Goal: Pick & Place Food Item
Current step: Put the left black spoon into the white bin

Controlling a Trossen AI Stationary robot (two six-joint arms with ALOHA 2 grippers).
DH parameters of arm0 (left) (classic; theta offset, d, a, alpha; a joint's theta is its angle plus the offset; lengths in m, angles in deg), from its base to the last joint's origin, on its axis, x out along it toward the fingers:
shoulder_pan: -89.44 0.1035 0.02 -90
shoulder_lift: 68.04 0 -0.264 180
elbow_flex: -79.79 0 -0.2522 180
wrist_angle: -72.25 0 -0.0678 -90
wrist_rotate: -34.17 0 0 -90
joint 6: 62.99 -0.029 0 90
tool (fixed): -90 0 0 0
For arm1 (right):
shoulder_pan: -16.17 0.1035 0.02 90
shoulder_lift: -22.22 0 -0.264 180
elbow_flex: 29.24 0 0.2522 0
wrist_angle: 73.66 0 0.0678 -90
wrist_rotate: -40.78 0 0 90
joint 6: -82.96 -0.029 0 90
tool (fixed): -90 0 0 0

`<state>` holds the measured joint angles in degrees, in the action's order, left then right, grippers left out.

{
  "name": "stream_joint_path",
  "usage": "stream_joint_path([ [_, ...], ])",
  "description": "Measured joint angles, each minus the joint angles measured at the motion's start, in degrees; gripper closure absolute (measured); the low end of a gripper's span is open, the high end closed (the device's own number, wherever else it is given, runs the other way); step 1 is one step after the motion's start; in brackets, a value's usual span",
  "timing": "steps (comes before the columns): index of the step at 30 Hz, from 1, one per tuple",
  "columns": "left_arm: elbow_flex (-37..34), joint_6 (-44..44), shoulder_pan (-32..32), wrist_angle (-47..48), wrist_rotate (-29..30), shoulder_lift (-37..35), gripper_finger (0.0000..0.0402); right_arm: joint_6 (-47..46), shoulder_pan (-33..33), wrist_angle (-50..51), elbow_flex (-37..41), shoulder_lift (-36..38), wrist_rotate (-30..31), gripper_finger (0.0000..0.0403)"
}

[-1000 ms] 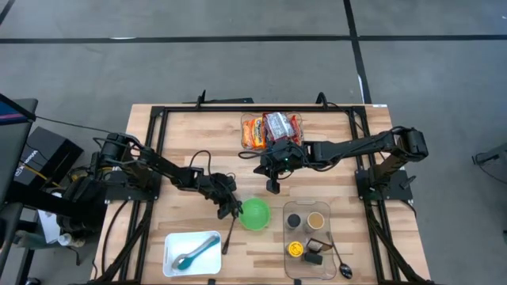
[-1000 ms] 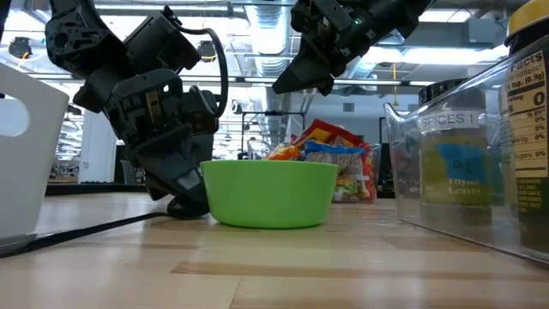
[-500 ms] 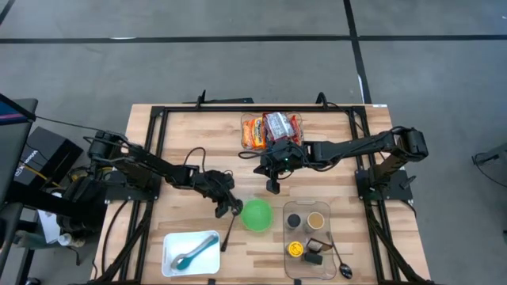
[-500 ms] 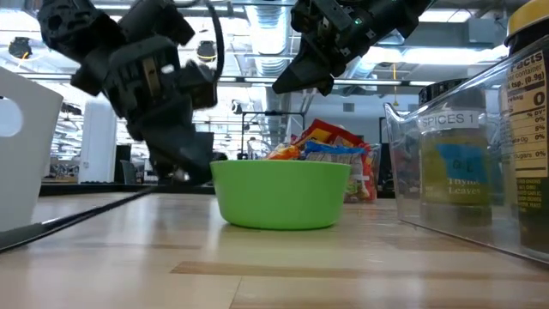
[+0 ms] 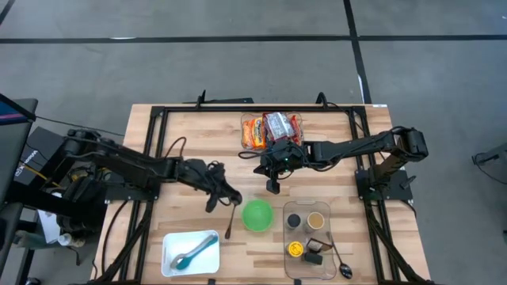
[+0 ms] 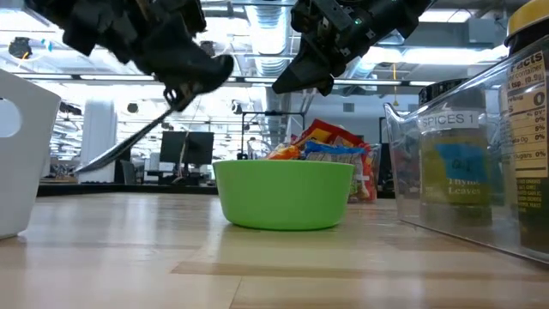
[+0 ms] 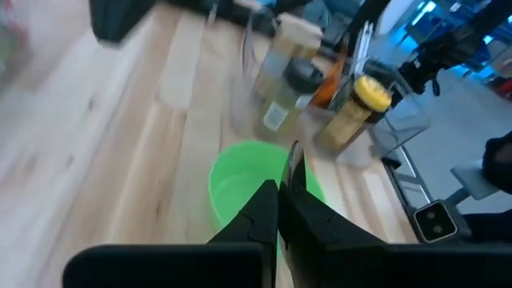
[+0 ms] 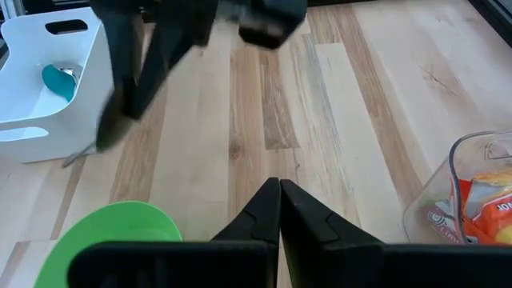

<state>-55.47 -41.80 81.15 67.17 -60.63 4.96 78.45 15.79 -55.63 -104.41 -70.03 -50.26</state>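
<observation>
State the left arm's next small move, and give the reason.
Probably carry the thin utensil over to the white bin. The left gripper is shut on its upper end, raised off the table just left of the bowl, with the utensil hanging slanted. The right gripper waits shut beyond the bowl.
</observation>
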Motion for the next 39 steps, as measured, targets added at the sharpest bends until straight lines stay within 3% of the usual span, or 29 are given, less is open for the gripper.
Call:
stream_joint_path([
  [17, 0.04, -2.17, -4.95, -0.57, 2.28, -12.00, 0.0399, 0.02, 0.00, 0.02, -0.02, 0.00, 0.00, 0.0399],
  [21, 0.09, 2.32, -6.61, -0.48, 0.66, -15.67, 0.0400, 0.02, 0.00, 0.02, -0.01, 0.00, 0.01, 0.0399],
  [29, 0.13, 15.71, -9.36, 3.18, -11.09, -21.23, 0.0400, 0.02, 0.00, 0.00, -0.01, 0.00, 0.02, 0.0399],
  [35, 0.17, 30.60, -12.52, 16.57, -11.00, -20.70, 0.0400, 0.02, 0.00, 0.00, -0.02, 0.00, 0.02, 0.0399],
  [39, 0.13, 34.48, -14.43, 25.01, -7.20, -18.85, 0.0400, 0.02, 0.00, -0.02, -0.01, 0.00, 0.02, 0.0399],
])
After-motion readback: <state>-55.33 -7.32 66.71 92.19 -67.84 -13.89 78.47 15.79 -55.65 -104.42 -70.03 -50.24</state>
